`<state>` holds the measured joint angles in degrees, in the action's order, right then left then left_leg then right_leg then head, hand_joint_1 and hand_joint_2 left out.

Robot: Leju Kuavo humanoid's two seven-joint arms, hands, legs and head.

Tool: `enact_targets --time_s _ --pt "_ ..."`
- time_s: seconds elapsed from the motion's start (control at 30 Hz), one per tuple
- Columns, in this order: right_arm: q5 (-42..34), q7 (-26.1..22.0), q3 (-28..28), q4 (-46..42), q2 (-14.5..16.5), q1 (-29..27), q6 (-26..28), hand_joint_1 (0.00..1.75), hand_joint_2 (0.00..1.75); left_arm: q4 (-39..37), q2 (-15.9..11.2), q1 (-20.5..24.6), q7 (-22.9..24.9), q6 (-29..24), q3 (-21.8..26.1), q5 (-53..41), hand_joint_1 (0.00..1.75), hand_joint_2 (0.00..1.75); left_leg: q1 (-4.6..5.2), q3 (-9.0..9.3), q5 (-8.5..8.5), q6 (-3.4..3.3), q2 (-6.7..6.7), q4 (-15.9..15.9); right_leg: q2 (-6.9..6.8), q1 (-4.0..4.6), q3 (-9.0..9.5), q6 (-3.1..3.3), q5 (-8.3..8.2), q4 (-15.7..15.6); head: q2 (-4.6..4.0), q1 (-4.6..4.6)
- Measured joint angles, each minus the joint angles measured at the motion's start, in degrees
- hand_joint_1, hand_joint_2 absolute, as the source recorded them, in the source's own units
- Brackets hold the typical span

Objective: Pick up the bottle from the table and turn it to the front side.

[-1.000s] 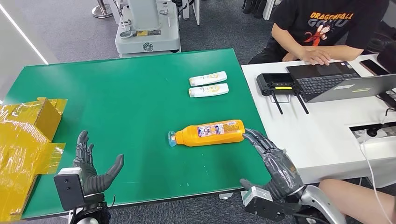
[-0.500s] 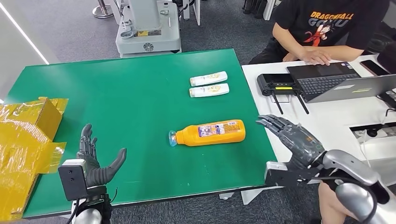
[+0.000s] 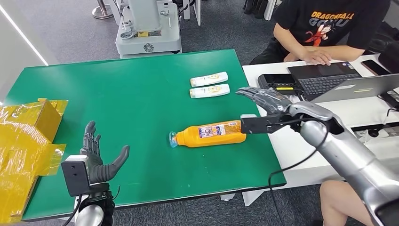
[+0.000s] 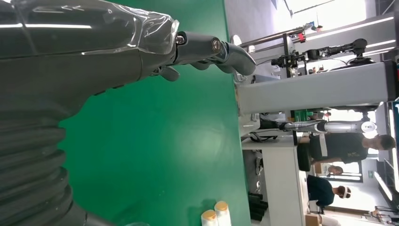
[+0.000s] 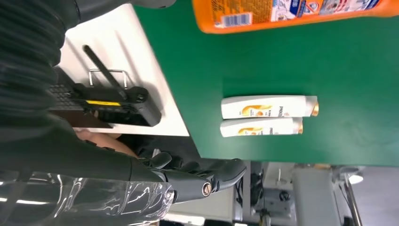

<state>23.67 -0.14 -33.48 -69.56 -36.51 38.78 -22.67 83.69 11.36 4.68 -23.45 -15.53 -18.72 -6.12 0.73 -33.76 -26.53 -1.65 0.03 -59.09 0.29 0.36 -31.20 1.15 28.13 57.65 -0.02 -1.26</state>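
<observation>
An orange bottle with a clear cap lies on its side near the right edge of the green table, its blue and white label facing up; the right wrist view shows its base end. My right hand hovers open above the bottle's base end, fingers spread, holding nothing. My left hand stands open at the table's near left edge, fingers up, and shows large in the left wrist view.
Two white bottles lie side by side further back on the table. A yellow box sits at the left edge. A white desk to the right holds a controller and laptop; a person sits there.
My right arm has swung up and forward from the table's near right corner, and the hand is now above the orange bottle's base end. The bottle has stayed put, and the left hand has moved slightly forward.
</observation>
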Motion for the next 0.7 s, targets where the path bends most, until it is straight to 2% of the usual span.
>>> enact_targets --time_s 0.13,0.27,0.5,0.7 --pt "-0.7 -0.7 -6.9 10.2 5.0 6.3 0.9 0.0 1.75 -1.2 0.0 0.9 -0.4 0.0 -0.1 0.7 0.0 1.75 -0.01 -0.02 0.0 0.0 -0.08 0.0 -0.09 0.01 0.0 0.0 0.0 0.0 0.0 0.01" --pt "-0.6 -1.7 -11.0 17.9 9.2 9.3 1.5 0.0 1.75 -2.1 -0.1 1.4 -0.6 -0.1 -0.5 1.0 0.0 1.75 0.0 -0.07 0.0 0.0 -0.15 0.0 -0.16 0.0 -0.02 0.0 0.01 0.0 0.0 0.01" --pt "-0.7 -2.9 -14.4 25.3 13.1 11.3 1.6 0.0 1.75 -2.8 -0.2 1.5 -0.8 -0.3 -0.9 1.3 0.0 1.75 0.01 -0.12 0.0 0.0 -0.23 0.0 -0.24 0.0 -0.04 -0.02 0.02 0.0 0.0 -0.01" --pt "-0.4 -4.1 -17.2 29.9 15.8 9.9 3.6 0.0 1.75 -2.8 -0.5 1.5 -0.9 -0.8 -0.9 1.5 0.0 1.75 0.01 -0.12 0.0 0.0 -0.27 0.0 -0.28 -0.01 -0.04 -0.02 0.02 0.0 0.0 0.01"
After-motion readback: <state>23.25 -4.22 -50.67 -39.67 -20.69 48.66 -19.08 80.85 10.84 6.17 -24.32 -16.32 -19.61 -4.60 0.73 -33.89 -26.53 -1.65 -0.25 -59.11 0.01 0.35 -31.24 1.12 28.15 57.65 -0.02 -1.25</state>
